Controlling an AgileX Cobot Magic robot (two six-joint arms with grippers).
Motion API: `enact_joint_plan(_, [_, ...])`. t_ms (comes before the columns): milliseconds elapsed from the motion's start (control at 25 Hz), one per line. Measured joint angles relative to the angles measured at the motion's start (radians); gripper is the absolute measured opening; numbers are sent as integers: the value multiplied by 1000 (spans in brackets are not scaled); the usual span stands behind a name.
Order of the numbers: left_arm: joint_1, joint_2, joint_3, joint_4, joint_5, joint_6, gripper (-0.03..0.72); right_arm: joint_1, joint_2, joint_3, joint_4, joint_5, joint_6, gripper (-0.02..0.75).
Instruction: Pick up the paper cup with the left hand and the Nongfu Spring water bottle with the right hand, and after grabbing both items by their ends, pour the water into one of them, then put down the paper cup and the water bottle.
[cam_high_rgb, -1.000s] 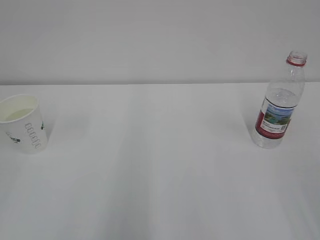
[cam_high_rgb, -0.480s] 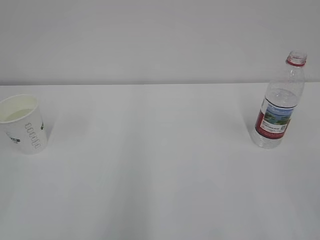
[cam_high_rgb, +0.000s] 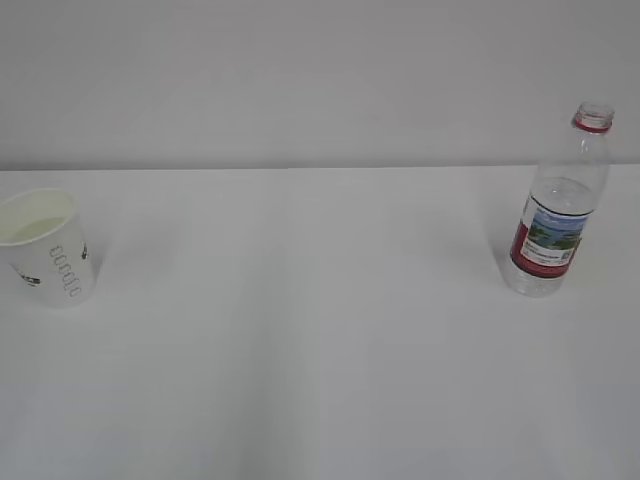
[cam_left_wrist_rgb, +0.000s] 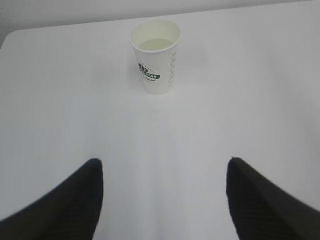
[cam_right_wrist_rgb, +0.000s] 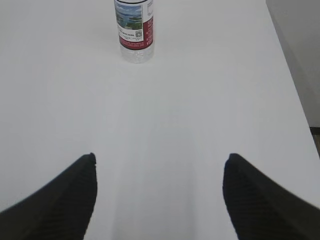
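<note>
At the far left edge of the exterior frame stands the paper cup (cam_high_rgb: 46, 246), upright on the white table (cam_high_rgb: 320, 330), and it looks like there's pale liquid sitting inside it. Over at the right edge, well apart from it, the Nongfu Spring water bottle (cam_high_rgb: 558, 203) stands upright with no cap visible on its red neck ring, water (cam_high_rgb: 557, 196) showing up to around the shoulder.

Down in the left wrist view, the left hand (cam_left_wrist_rgb: 164, 200) has its jaws spread wide, nothing between them, the cup straight ahead in the upper middle of the frame. Same story on the right wrist view: the right hand (cam_right_wrist_rgb: 159, 197) is wide apart and empty, the bottle's label at the top of the frame.

Handling call: that cup is thin and light, likely to crush or slosh, so a gentle squeeze on the sidewall near its base seems right. The bottle looks heavier, ribbed and a bit springy; a grip low on the body, below the label, should stop it slipping.
</note>
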Motion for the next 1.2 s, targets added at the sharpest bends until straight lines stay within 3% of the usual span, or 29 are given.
enact_joint_plan(360, [0, -8, 3, 0, 5, 0, 510, 0, -31, 15, -3, -1, 0, 589])
enact_joint_plan(560, [0, -8, 4, 0, 5, 0, 504, 0, -31, 54, -10, -76, 0, 589])
enact_joint_plan(1200, [0, -19, 5, 0, 5, 0, 485, 0, -31, 60, -12, -91, 2, 589])
